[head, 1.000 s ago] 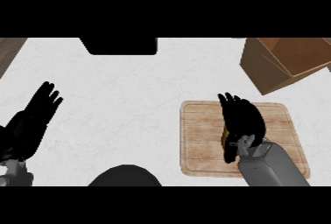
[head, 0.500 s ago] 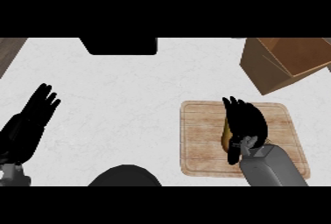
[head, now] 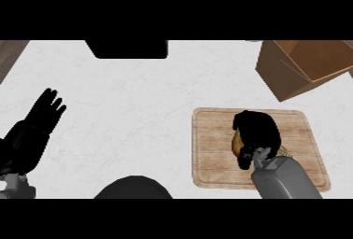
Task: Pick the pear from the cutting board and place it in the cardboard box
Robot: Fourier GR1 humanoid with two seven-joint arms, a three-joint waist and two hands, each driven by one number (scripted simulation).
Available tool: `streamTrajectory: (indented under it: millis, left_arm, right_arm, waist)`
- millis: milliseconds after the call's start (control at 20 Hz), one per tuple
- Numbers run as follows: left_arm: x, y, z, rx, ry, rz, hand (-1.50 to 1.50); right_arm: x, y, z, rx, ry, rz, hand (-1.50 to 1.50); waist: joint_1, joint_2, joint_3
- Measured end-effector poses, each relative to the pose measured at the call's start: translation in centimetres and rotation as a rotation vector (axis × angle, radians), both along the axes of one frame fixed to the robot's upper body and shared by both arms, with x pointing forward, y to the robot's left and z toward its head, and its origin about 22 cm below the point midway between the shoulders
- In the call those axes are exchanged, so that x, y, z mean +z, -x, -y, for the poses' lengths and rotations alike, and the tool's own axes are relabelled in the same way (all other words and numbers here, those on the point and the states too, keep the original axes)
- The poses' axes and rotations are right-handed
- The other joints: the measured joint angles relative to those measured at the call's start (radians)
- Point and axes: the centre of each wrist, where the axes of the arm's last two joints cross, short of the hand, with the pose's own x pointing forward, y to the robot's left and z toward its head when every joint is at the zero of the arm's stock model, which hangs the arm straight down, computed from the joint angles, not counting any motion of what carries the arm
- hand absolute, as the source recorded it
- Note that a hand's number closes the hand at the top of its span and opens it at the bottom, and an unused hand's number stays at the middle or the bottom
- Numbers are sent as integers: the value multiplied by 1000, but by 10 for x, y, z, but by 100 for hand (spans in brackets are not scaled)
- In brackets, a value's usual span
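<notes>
A wooden cutting board lies at the right of the white counter. My right hand rests over the middle of it, fingers curled down around the pear. Only a yellow-brown sliver of the pear shows at the hand's left side. The open cardboard box stands at the far right, beyond the board. My left hand stays open near the left edge, fingers up, holding nothing.
A black rectangular object sits at the far edge of the counter. A dark rounded shape rises from the lower edge. A strip of wood shows at the top left corner.
My right hand's fingers went from straight to curled down over the pear on the board. The left hand has stayed in about the same place at the left edge.
</notes>
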Motion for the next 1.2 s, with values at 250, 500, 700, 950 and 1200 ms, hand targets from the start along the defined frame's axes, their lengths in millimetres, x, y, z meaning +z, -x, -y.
streamTrajectory:
  millis: [250, 500, 700, 950, 1200]
  left_arm:
    - [-3, 2, -2, 0, 0, -2, 0]
    - [6, -5, 3, -36, -2, 6, 0]
    - [4, -9, 9, -48, 1, 10, 0]
    - [5, -8, 7, -47, -4, 8, 0]
    - [6, -8, 7, -39, -6, 4, 0]
  right_arm:
    - [-1, -12, -1, 26, -8, 24, 150]
    - [4, -64, -20, -45, -115, 27, 150]
    - [13, -104, -33, -79, -184, 33, 150]
    - [15, -132, -49, -107, -177, 95, 150]
    - [39, -147, -65, -94, -164, 215, 150]
  waist:
    - [1, 0, 0]
    - [32, 11, 1]
    - [44, 17, 2]
    - [42, 16, 2]
    - [33, 12, 2]
